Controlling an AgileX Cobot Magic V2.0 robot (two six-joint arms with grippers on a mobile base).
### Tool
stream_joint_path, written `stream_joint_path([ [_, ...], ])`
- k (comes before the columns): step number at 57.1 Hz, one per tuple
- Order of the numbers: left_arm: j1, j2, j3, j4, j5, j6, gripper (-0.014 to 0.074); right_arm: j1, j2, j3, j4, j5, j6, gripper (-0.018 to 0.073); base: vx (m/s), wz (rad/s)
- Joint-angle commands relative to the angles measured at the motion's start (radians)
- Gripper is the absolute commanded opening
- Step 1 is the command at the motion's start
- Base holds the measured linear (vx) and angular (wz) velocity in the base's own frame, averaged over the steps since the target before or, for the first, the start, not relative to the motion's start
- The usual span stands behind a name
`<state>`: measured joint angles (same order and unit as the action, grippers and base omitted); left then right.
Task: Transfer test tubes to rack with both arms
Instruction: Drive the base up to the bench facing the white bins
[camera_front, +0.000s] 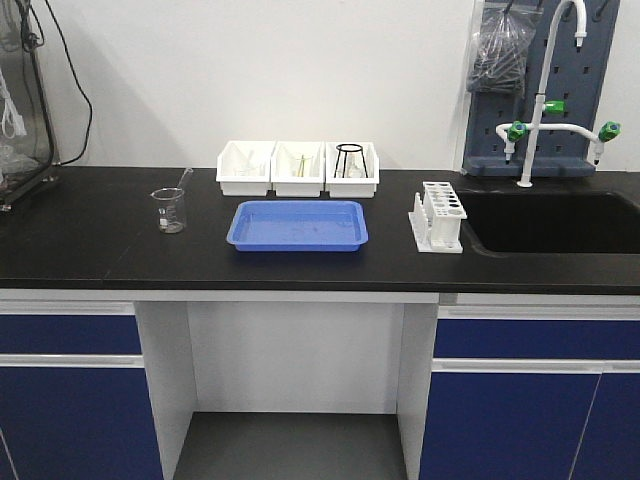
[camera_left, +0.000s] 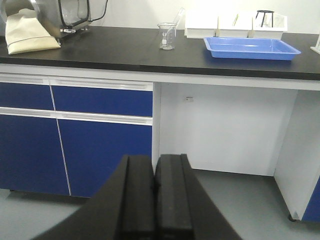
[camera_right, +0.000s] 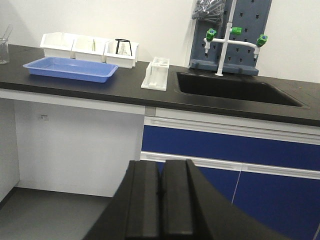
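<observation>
White rack (camera_front: 440, 217), blue tray (camera_front: 297, 228), black counter (camera_front: 100, 240).

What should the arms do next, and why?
Probably lift both toward the counter: the left gripper and right gripper are shut, empty and below its top, far from the rack and the bins.

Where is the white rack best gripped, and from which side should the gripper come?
Likely the rack by its top plate, coming from above, jaws across the narrow width. It stands upright, its top is free, and pegs line its left side.
</observation>
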<state>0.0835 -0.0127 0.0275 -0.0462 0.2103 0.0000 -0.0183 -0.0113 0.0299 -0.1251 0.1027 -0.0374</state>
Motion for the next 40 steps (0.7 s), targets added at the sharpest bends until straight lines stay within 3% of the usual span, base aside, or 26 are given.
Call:
stream_joint_path([
  [1,-0.002,-0.011,-0.025,-0.009,-0.083,0.0,-0.0005,0.001,-0.01,0.014,-0.001,-0.084,-0.003,-0.0008,0.0,-0.01],
  [40,-0.002,-0.011,-0.025,-0.009,-0.083,0.0,-0.0005,0.001,-0.01,0.014,-0.001,-0.084,-0.003,-0.0008,0.0,-0.01],
])
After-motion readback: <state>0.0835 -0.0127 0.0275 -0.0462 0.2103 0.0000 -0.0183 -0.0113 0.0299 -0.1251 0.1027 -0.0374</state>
